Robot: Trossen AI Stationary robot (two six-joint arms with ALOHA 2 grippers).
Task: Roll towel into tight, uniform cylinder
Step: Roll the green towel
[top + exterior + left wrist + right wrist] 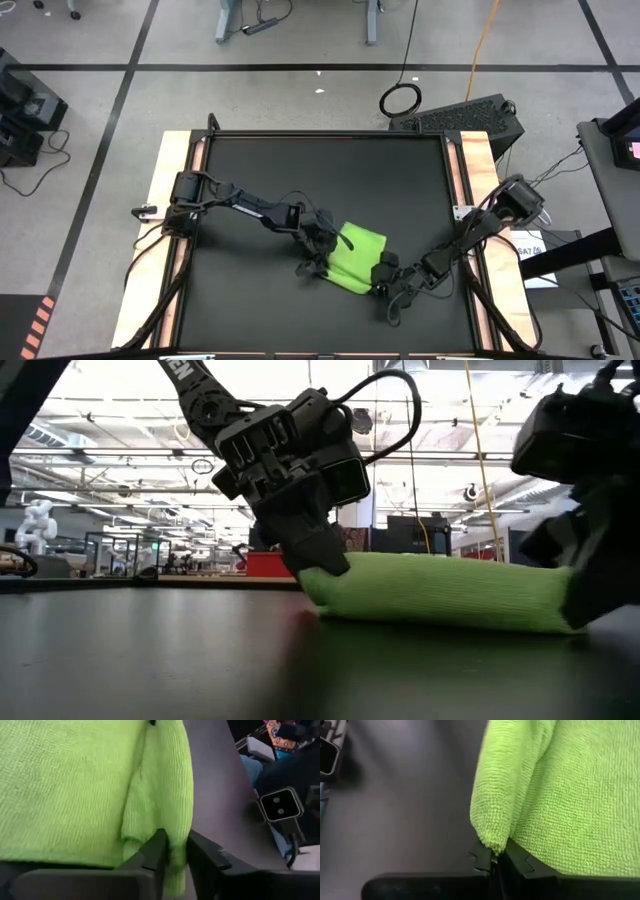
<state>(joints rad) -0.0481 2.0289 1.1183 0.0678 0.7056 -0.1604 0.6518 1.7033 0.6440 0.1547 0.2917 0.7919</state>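
Note:
The lime-green towel (356, 258) lies on the black table (250, 310), slightly near of centre. It is partly rolled, and in the low view it is a long, low roll (440, 595) resting on its underside. My left gripper (328, 248) is at the roll's left end, my right gripper (385, 272) at its right end. Both are shut on cloth. In both wrist views a rolled edge runs beside the flat part of the towel (65, 785) (585, 800). My left gripper (174, 845) pinches the end of the rolled edge (172, 827) between its two fingers, slanting down from the table's left. The cloth there is several layers thick and rests on the table. My right gripper (495, 856) pinches the tip of the rolled edge (492, 837) between its fingertips, slanting down from the table's right. The roll's end stands just above the fingers, and the rest lies on the table.
Wooden rails (170, 200) (478, 165) run along both sides of the black table. A black box (470, 118) and a coiled cable (400, 98) lie beyond the far right corner. Bare table lies on the far and near sides of the towel.

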